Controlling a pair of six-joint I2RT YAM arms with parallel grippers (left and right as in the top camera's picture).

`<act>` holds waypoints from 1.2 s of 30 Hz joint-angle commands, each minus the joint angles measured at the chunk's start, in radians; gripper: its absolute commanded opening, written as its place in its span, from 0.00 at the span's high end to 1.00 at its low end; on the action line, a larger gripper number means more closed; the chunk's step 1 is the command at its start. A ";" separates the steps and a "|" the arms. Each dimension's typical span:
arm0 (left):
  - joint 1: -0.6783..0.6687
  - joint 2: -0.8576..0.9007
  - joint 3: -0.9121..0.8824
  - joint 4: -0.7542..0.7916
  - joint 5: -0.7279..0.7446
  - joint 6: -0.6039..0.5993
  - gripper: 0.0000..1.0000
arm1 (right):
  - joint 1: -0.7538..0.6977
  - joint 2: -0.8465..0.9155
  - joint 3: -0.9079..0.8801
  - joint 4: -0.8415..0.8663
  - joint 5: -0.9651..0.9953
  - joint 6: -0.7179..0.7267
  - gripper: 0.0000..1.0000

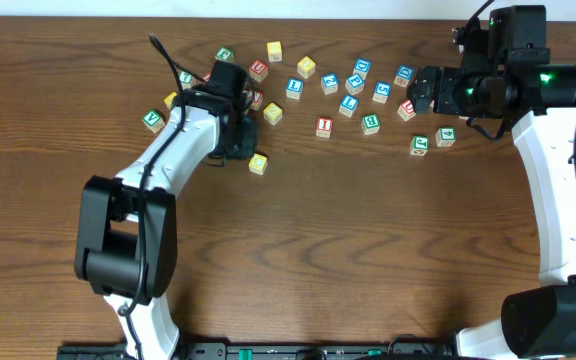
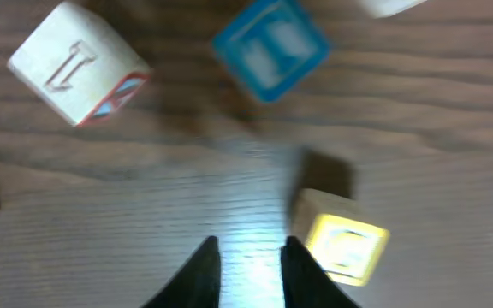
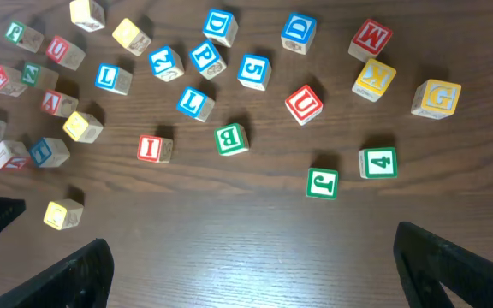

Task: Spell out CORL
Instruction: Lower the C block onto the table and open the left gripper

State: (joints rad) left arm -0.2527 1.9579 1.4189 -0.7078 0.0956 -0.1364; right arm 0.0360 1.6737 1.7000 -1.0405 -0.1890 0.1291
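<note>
Letter blocks lie scattered across the back of the wooden table [image 1: 368, 250]. A yellow block [image 1: 258, 163] sits alone in front of them. In the left wrist view it [image 2: 345, 248] lies just right of my left gripper [image 2: 246, 252], touching or nearly touching the right finger; its letter is blurred. The left gripper [image 1: 240, 148] is low over the table, slightly open, with only bare wood between the fingers. My right gripper [image 3: 251, 244] is wide open and empty, high above the blocks [image 1: 423, 92]. Two blue L blocks [image 3: 107, 78] [image 3: 193, 102] and a red U block [image 3: 304, 103] show below it.
Other blocks include red I [image 3: 151, 147], green B [image 3: 230, 139], green J [image 3: 322, 182], green 4 [image 3: 377, 162], yellow K [image 3: 374, 78], yellow G [image 3: 436, 97] and red M [image 3: 370, 37]. A pale block [image 2: 75, 64] and a blue block [image 2: 270, 47] lie beyond the left gripper.
</note>
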 commanded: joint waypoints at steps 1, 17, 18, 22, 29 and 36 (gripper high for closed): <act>0.039 0.010 -0.004 0.000 -0.032 0.012 0.87 | 0.005 0.002 0.018 -0.003 0.003 -0.003 0.01; 0.026 0.064 -0.048 0.032 0.108 0.067 0.92 | 0.005 0.002 0.018 -0.003 0.003 -0.003 0.01; 0.024 0.064 -0.053 0.033 0.108 0.074 0.92 | 0.005 0.002 0.018 -0.003 0.003 -0.003 0.01; 0.013 0.064 -0.074 0.052 0.119 0.090 0.93 | 0.005 0.002 0.018 -0.003 0.003 -0.003 0.01; 0.004 0.064 -0.074 0.062 0.134 0.103 0.92 | 0.005 0.002 0.018 -0.003 0.003 -0.003 0.01; 0.004 0.064 -0.074 0.062 0.159 0.110 0.92 | 0.005 0.002 0.018 -0.003 0.003 -0.003 0.01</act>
State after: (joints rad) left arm -0.2497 2.0182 1.3548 -0.6460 0.2325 -0.0467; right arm 0.0360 1.6737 1.7000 -1.0428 -0.1890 0.1291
